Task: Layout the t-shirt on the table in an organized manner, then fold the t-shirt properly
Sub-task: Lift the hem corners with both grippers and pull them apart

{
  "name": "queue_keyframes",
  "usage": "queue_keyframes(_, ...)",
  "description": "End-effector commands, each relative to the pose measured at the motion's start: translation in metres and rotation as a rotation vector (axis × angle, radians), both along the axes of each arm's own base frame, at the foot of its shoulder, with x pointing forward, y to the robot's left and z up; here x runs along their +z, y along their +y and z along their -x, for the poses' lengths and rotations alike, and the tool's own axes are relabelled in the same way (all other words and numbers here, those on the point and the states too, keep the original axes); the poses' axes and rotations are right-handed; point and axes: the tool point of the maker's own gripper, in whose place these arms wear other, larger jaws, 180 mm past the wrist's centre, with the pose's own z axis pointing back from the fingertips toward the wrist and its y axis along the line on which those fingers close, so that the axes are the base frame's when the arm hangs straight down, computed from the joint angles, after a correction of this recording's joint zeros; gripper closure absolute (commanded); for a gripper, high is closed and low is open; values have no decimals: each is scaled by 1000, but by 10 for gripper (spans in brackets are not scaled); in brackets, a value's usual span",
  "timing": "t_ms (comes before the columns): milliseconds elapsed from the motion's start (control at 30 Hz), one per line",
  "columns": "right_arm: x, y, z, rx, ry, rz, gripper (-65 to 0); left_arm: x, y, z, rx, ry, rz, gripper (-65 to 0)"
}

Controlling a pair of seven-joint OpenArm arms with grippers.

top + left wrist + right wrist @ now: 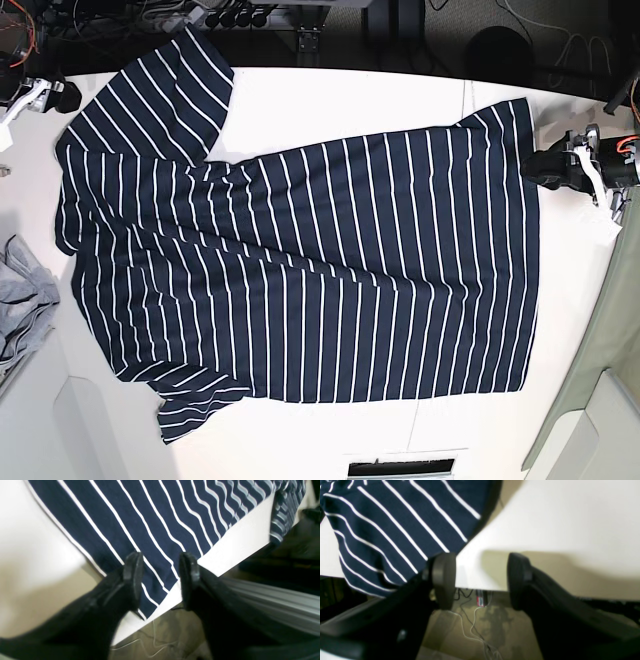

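You find no writing, label, brand, number or sign to read in any view; the t-shirt (300,270) carries only thin white stripes, and the table (330,105) is bare white.

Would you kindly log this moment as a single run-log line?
t-shirt: spread flat on table | left gripper: jaws open, nothing held | right gripper: jaws open, nothing held
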Motion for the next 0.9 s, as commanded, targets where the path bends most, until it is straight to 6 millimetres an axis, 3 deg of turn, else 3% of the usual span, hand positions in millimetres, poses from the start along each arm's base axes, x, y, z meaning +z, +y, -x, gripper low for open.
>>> queue_keyframes(0, 9, -8, -11, 7, -44, 20, -330, 11, 8, -4, 13, -34, -2, -304)
queue_keyframes(67, 4, -5, -11, 12, -41, 19, -330, 9, 13, 2, 49, -32, 7, -336)
queue_keyframes(267, -15, 26, -1, 102, 23, -18, -330, 6, 24, 16, 119, -27, 11, -338)
queue_keyframes(500, -27, 65, 4, 112, 30, -104, -330, -17, 31, 37, 119, 14, -77, -338)
queue_keyframes(700, -36, 98, 7, 86, 27, -185, -330, -33, 18, 47, 119, 41, -76, -338)
queue_keyframes(867, -35, 112, 5, 69, 12, -229, -329, -48, 3, 54, 126, 50, -71, -338)
